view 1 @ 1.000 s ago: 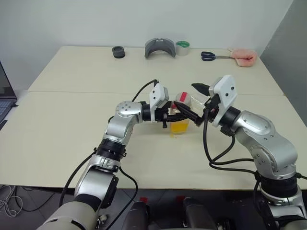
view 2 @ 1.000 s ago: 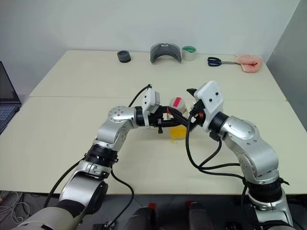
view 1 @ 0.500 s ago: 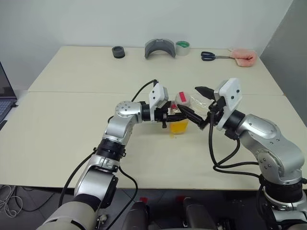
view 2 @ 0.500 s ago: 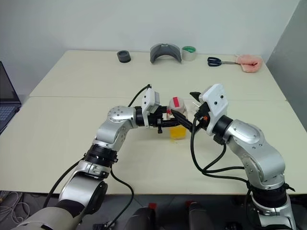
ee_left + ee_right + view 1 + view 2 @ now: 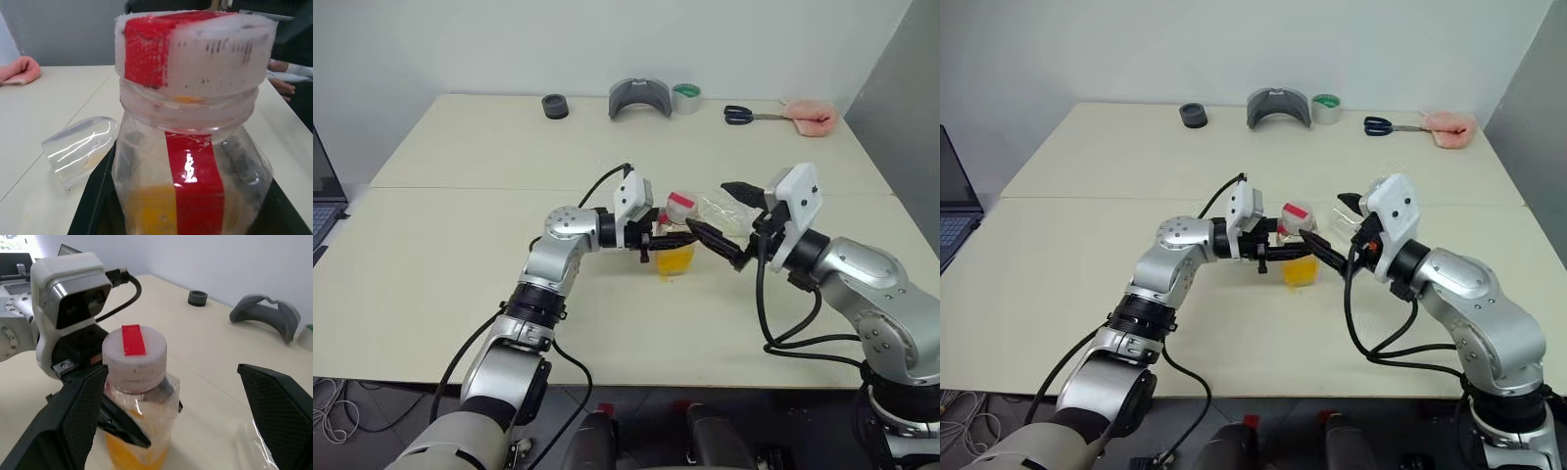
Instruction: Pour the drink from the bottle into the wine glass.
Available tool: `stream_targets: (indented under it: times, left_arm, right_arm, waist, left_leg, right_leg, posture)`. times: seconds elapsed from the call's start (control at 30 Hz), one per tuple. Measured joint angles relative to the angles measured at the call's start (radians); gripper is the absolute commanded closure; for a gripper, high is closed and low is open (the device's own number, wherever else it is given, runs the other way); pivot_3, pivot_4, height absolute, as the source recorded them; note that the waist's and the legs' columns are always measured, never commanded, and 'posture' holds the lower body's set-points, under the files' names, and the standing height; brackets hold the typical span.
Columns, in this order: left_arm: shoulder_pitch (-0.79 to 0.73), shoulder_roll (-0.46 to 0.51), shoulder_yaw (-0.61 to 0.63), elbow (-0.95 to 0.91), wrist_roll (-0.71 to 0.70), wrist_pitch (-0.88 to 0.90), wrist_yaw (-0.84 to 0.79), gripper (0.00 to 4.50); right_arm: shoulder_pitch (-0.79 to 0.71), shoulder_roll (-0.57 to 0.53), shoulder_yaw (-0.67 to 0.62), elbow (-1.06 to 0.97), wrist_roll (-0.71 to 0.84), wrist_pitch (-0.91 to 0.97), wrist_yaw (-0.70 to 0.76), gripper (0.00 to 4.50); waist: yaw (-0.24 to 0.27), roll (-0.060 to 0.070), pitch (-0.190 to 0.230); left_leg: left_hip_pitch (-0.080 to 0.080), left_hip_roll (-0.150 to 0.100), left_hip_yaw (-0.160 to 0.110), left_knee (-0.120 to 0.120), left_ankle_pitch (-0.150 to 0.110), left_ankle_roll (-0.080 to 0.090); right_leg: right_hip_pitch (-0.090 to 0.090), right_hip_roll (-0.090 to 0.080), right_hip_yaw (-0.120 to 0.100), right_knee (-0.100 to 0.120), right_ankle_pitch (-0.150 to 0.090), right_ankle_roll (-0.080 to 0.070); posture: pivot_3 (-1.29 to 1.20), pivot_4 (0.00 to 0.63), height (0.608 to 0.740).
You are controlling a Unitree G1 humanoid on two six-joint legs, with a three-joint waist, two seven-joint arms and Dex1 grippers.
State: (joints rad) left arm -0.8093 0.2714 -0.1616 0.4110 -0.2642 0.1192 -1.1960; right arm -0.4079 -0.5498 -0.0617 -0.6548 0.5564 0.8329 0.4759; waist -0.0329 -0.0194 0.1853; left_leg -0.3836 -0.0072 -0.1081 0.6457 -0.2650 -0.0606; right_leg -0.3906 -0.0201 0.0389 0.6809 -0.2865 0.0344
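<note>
The bottle point(image 5: 676, 238) stands upright over the middle of the table, with its red-and-white cap point(image 5: 134, 355) on. The orange drink point(image 5: 675, 259) fills its lower part. My left gripper point(image 5: 668, 238) reaches in from the left and is shut on the bottle's body. My right gripper point(image 5: 707, 206) is open, just right of the bottle, its fingers point(image 5: 73, 416) spread wide on either side of the cap and not touching it. The wine glass point(image 5: 80, 149) is on the table to the right of the bottle and a little behind it, and it appears to lie on its side.
Along the far edge of the table are a black tape roll point(image 5: 555, 106), a grey curved holder point(image 5: 640, 98), a green tape roll point(image 5: 685, 97), scissors point(image 5: 744, 115) and a pink cloth point(image 5: 811, 116). A laptop point(image 5: 323, 191) sits at the left edge.
My right gripper has drawn back to the right, away from the bottle's cap, still open. The left gripper and the bottle have stayed where they were.
</note>
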Motion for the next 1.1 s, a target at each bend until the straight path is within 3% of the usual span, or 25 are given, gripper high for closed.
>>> stream_targets:
  times: [0.2,0.6,1.1]
  left_arm:
    - [-0.015,0.000,0.012,0.028,-0.008,0.004,-0.018,2.77]
    - [-0.031,0.001,0.014,0.033,-0.012,0.016,-0.059,2.77]
    - [-0.030,0.001,0.013,0.032,-0.010,0.022,-0.059,2.77]
  right_arm:
    - [-0.010,-0.008,0.004,-0.056,0.072,0.026,0.010,0.00]
    - [-0.130,0.070,0.169,0.077,-0.131,-0.079,-0.069,0.00]
    - [-0.116,0.084,0.139,0.086,-0.141,-0.076,-0.063,0.00]
  waist:
    - [-0.002,0.000,0.000]
    - [-0.001,0.000,0.000]
    - [-0.001,0.000,0.000]
  left_leg:
    - [0.000,0.000,0.000,0.000,0.000,0.000]
    - [0.000,0.000,0.000,0.000,0.000,0.000]
    - [0.000,0.000,0.000,0.000,0.000,0.000]
  right_leg:
    - [0.000,0.000,0.000,0.000,0.000,0.000]
    - [0.000,0.000,0.000,0.000,0.000,0.000]
    - [0.000,0.000,0.000,0.000,0.000,0.000]
  posture:
    - [0.00,0.150,0.740]
    - [0.00,0.150,0.740]
    - [0.00,0.150,0.740]
